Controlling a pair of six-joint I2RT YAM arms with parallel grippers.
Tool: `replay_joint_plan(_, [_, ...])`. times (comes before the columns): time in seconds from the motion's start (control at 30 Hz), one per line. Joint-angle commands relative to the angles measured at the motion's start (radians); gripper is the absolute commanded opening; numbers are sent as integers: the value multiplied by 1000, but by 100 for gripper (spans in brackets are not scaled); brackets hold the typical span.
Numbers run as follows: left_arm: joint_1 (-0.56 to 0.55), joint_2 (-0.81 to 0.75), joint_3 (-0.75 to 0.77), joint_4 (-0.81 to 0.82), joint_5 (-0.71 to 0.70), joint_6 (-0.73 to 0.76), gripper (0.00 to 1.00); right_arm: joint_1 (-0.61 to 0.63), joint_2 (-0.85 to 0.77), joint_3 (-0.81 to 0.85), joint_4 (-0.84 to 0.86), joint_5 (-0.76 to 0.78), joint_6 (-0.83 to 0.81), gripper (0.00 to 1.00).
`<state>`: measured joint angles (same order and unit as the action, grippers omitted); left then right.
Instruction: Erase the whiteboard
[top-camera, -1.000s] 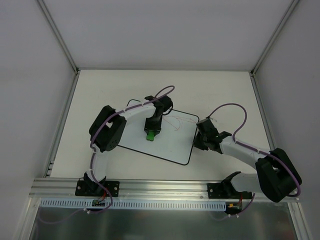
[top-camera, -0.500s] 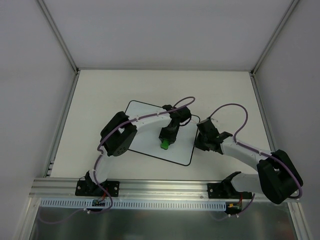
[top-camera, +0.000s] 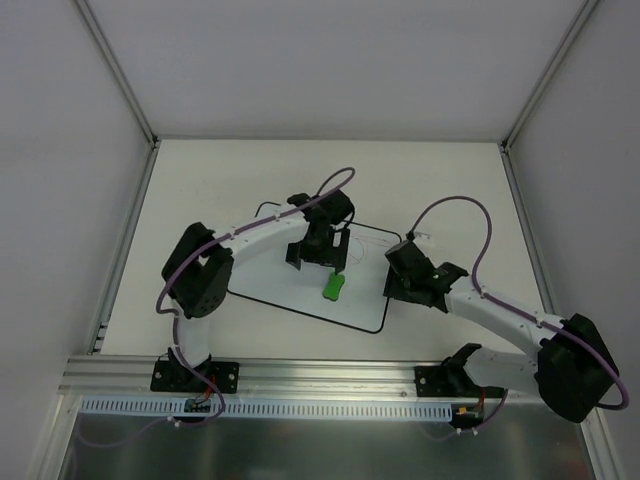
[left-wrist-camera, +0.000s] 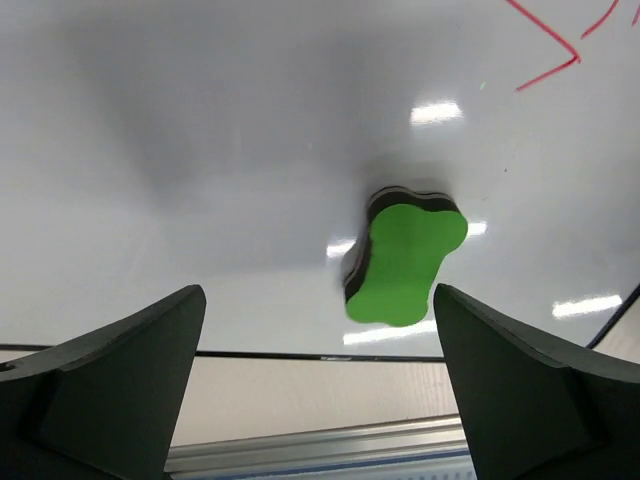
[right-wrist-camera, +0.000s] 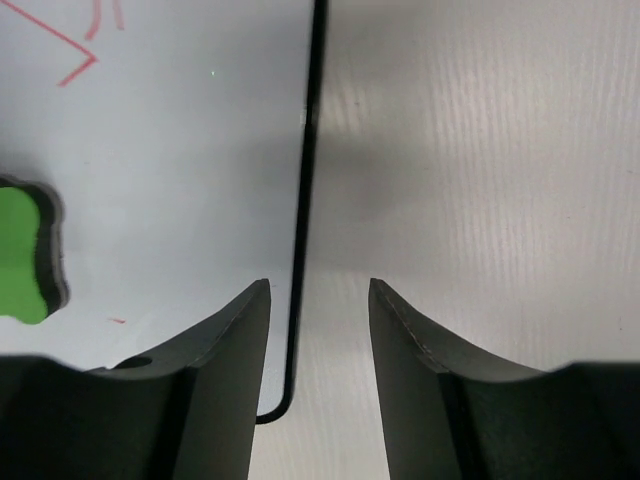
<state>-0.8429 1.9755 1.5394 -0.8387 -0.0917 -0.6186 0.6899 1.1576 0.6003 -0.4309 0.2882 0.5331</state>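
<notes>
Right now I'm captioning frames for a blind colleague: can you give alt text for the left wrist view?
A green eraser lies loose on the whiteboard, just beyond the left hand's wide-open fingers. Red marks show at the upper right; the table lies past the board's black edge at the bottom.

white whiteboard (top-camera: 285, 288), thin black border, lying flat, skewed, red scribbles near far-right corner

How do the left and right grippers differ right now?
The left gripper stands wide open; the right gripper shows a narrower gap. The left gripper is over the whiteboard, near the green eraser lying on it; the right gripper is over the whiteboard's edge. Both are empty.
</notes>
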Motion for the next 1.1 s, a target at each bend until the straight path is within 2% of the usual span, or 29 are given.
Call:
replay_joint_plan(0.0, [101,-185,-71,-3,-63,-7,99,68,8,108,-54,107,-27,49])
replay_joint_plan(0.13, [221,-329,-231,55,-106,-4,99,161,121,246,-69,138,-19,55])
replay_joint_plan(0.17, [241,-390,-311,78,-108,-10,99,201,181,272,-77,144,-10,57])
replay_joint_plan(0.3, [311,-507,-517,223,-95,-49,99,278,345,413,-117,187,25,60])
replay_joint_plan(0.4, [329,-541,-630,305,-106,-70,99,303,453,507,-141,187,51,60])
replay_joint_plan(0.57, [380,-572,-763,387,-121,-69,99,310,531,573,-143,172,88,60])
replay_joint_plan(1.07, [404,-618,-825,443,-154,-12,99,315,628,607,-149,169,252,60])
